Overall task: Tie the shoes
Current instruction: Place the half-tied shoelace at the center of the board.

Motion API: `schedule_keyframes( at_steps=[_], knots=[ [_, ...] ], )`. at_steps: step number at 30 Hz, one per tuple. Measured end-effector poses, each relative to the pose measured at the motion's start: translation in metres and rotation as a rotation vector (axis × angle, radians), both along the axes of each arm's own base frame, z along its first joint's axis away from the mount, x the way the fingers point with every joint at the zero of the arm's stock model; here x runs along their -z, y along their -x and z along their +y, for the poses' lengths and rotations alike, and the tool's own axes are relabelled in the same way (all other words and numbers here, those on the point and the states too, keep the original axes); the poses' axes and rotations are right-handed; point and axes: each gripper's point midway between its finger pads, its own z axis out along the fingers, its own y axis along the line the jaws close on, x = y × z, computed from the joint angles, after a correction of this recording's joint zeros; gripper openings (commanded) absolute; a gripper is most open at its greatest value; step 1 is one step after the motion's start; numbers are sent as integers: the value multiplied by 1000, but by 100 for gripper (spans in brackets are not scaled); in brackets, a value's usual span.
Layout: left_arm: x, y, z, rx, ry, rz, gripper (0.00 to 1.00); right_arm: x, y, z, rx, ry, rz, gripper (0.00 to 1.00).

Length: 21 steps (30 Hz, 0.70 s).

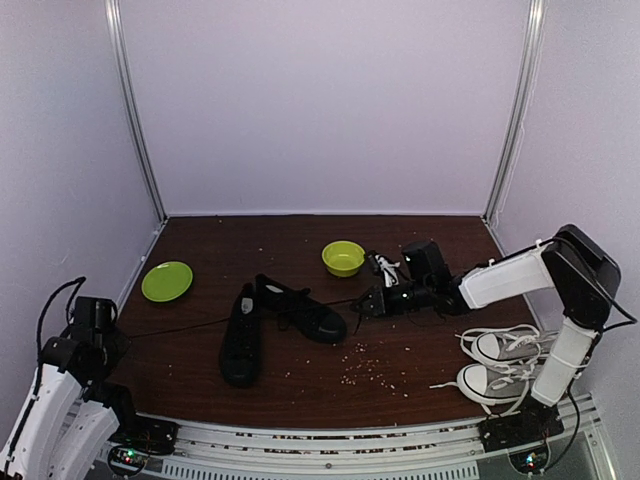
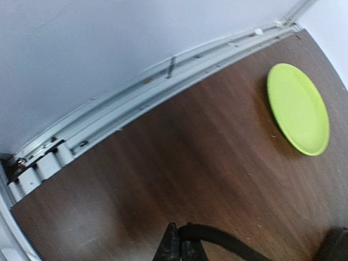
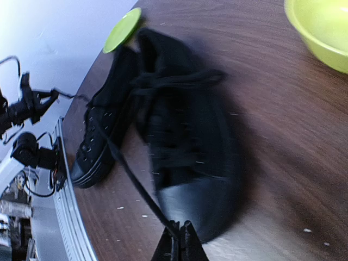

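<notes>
The shoes (image 1: pixel 300 315) lie on the surface (image 1: pixel 200 392) between the hands. Left hand (image 1: pixel 118 338) and right hand (image 1: pixel 365 302) are each clamped on a lace (image 1: pixel 180 327) end, the line taut left-to-right. The right hand is nearer.

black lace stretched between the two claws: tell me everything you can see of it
The black lace is a thin dark cord, fabric by the look of it. It is pulled taut in a nearly straight line low over the table. One end is pinched in the shut left claw, the other in the shut right claw. Midway it crosses the pair of black sneakers, which lie close together. Which eyelets it runs through cannot be told.
</notes>
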Motion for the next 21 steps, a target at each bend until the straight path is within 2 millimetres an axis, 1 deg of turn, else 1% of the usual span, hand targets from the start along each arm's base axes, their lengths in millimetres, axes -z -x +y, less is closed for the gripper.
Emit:
schedule_keyframes(
  at_steps=[2,3,4,5,6,7,8,10,12,14,16,18,19,21],
  knots=[
    [-13,-15,-12,93,23,-29,0,-13,14,26,-99,53,-59,0],
    [-21,-22,-19,143,31,-43,0,-26,30,46,-184,76,-108,0],
    [-29,-29,-25,187,31,-58,0,-35,42,60,-242,85,-143,0],
    [-39,-37,-32,239,27,-75,0,-46,59,76,-315,93,-183,0],
    [-51,-44,-40,296,17,-97,0,-52,74,87,-377,102,-218,0],
    [-62,-50,-49,357,10,-123,0,-58,93,100,-453,121,-249,1],
    [-75,-56,-60,428,-12,-151,0,-59,107,107,-507,140,-265,2],
    [-102,-65,-91,602,-55,-227,0,-52,123,117,-588,194,-283,8],
    [-133,-70,-128,794,-90,-328,0,-36,131,121,-641,261,-278,15],
    [-161,-71,-159,956,-125,-425,0,-16,134,117,-690,342,-259,25],
    [-188,-67,-187,1106,-155,-522,0,-3,137,109,-730,406,-249,34],
    [-210,-60,-211,1238,-188,-617,0,-2,137,104,-751,439,-256,47],
    [-218,-56,-221,1296,-203,-662,0,-8,135,104,-766,445,-283,50],
    [-233,-47,-231,1369,-240,-744,0,-21,129,113,-768,423,-341,51]
  ],
)
